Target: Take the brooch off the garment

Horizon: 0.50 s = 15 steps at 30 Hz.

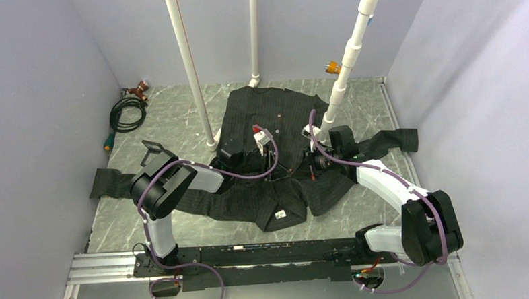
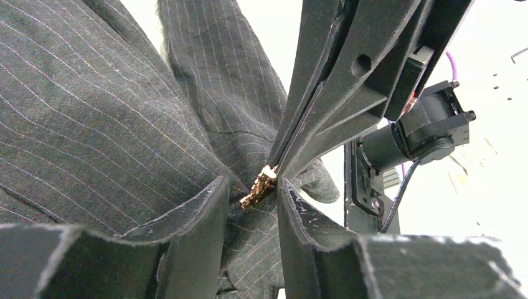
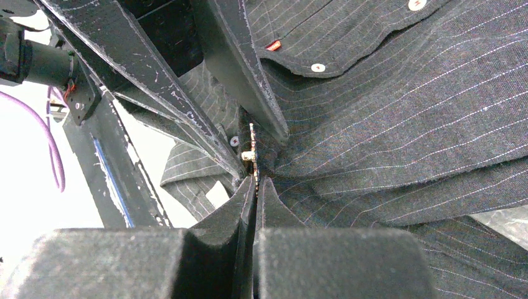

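The work surface is a grey marbled table [image 1: 180, 119] enclosed by pale walls [image 1: 44, 98], with white poles [image 1: 189, 65] standing at the back and a coiled black cable [image 1: 127, 115] in the far left corner. I note the garment [image 1: 274, 115] spread flat across the middle, its white collar label [image 1: 283, 215] toward the arm bases. Both arms meet over the shirt front.

On my left wrist feed, the left gripper [image 2: 251, 184] is narrowed to a small gap packed with a bunched fold of cloth. The brooch [image 2: 258, 187] shows gold just at its fingertips. On my right wrist feed, the right gripper [image 3: 256, 187] has its fingers pressed together on the brooch's edge, the cloth puckering around that point. A red tag [image 3: 273, 45] and a white button [image 3: 318, 67] sit farther up the placket.
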Each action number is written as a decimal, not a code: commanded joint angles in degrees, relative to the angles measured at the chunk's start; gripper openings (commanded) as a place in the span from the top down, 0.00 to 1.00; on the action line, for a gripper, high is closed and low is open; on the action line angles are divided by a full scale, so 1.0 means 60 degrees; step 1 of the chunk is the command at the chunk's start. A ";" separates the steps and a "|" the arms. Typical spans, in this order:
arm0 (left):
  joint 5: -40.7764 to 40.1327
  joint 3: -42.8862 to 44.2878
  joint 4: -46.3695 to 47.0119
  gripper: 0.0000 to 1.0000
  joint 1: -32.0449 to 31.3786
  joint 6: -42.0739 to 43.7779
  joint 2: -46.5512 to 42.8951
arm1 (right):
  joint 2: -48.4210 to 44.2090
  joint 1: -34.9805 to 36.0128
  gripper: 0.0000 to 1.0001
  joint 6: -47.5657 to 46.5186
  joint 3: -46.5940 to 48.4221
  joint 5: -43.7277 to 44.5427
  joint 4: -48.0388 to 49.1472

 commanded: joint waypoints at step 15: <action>-0.0019 0.0194 0.0250 0.78 -0.0056 -0.0231 0.0233 | -0.0080 -0.0048 1.00 0.0025 0.0190 -0.0314 0.0358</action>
